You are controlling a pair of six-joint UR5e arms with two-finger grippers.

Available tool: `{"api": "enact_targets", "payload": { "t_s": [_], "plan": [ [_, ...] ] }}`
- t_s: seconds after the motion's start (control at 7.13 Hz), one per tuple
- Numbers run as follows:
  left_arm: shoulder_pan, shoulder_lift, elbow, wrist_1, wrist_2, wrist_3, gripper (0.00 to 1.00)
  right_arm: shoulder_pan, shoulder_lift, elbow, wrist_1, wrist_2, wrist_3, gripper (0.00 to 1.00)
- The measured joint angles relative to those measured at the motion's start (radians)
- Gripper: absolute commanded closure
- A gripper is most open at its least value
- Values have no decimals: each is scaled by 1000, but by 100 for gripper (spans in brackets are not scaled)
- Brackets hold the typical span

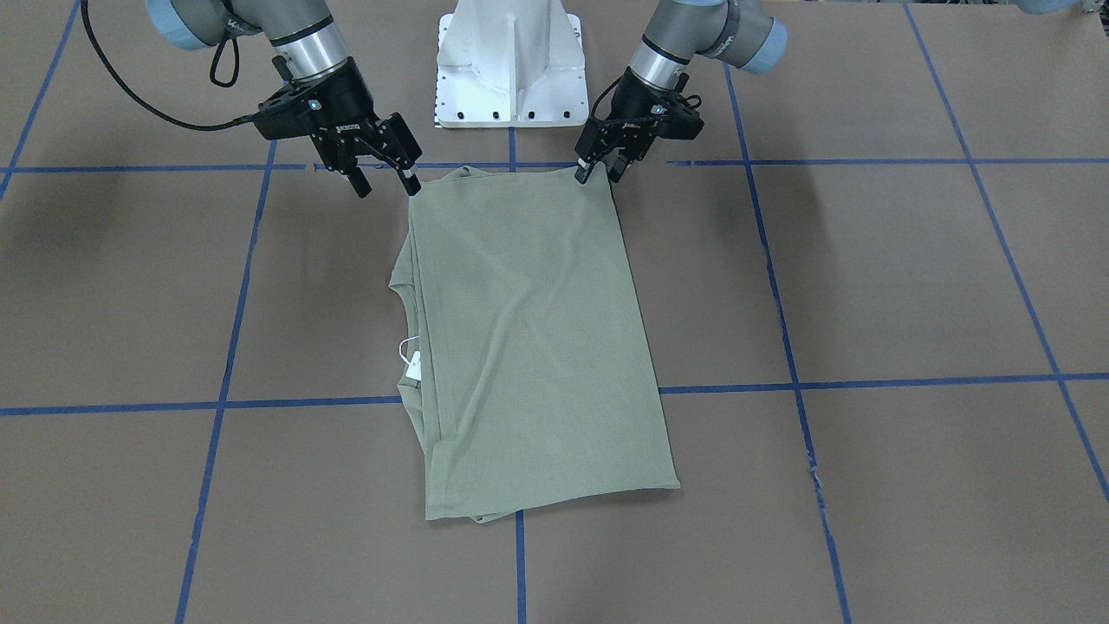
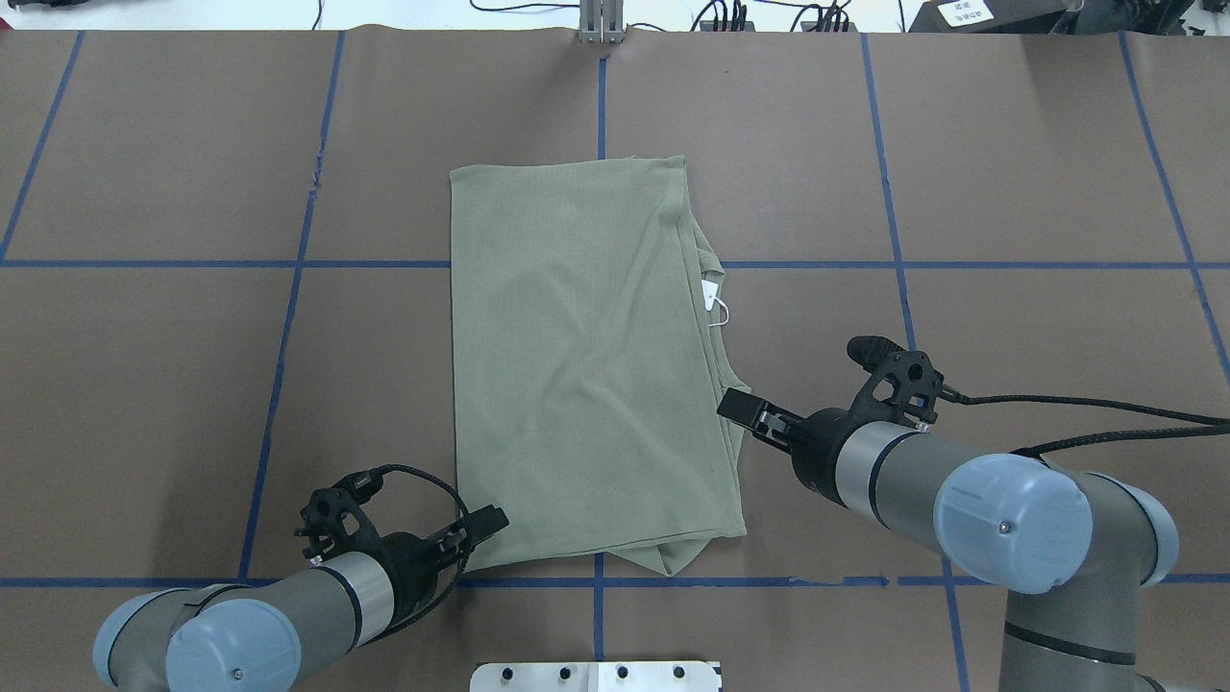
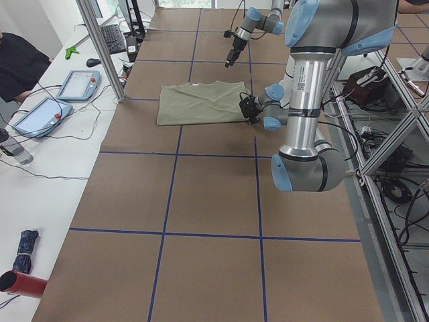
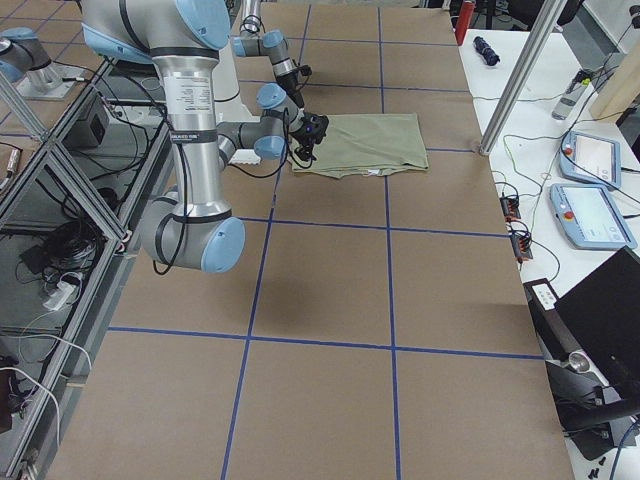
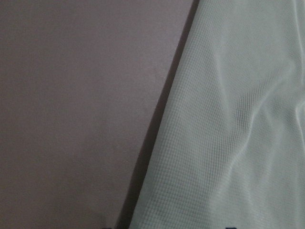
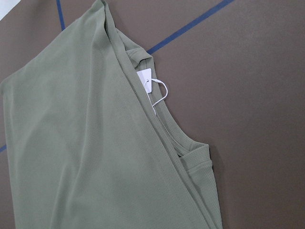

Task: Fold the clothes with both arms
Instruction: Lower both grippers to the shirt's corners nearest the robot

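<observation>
Two grippers, both with jaws parted. The right gripper point(image 1: 387, 188) hovers by the side edge of the single folded green shirt point(image 1: 528, 347). The left gripper point(image 1: 599, 176) is at a robot-side corner. The shirt lies flat on the brown table point(image 1: 866, 286), and one white hang tag point(image 1: 412, 366) pokes out on the right arm's side.

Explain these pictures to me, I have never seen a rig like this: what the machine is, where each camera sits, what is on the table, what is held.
It is a robot with a left arm and a right arm beside a white base. Each arm ends in black two-finger jaws. One camera faces the robot, one looks over its shoulders, two stand at the table's ends, and one rides on each wrist. On the brown table lies a partly folded sage-green shirt with a white hang tag. The left arm's jaws are at one of the shirt's two corners nearest the robot and the right arm's hover by its side edge, both pairs standing apart. Nothing is lifted.
</observation>
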Motion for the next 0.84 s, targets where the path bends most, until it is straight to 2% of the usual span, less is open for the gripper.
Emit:
{"api": "enact_targets", "payload": {
  "t_s": [0.42,0.56,0.7,0.84],
  "plan": [
    [23,-3,0,0,0,0,18,0,0,0,1,-2,0,0],
    [27,-6,0,-1,0,0,39,0,0,0,1,-2,0,0],
    [29,-10,1,0,6,-2,76,-1,0,-1,1,-3,0,0],
    [30,-14,1,-1,18,-15,81,-4,1,-2,2,-5,0,0]
  ]
}}
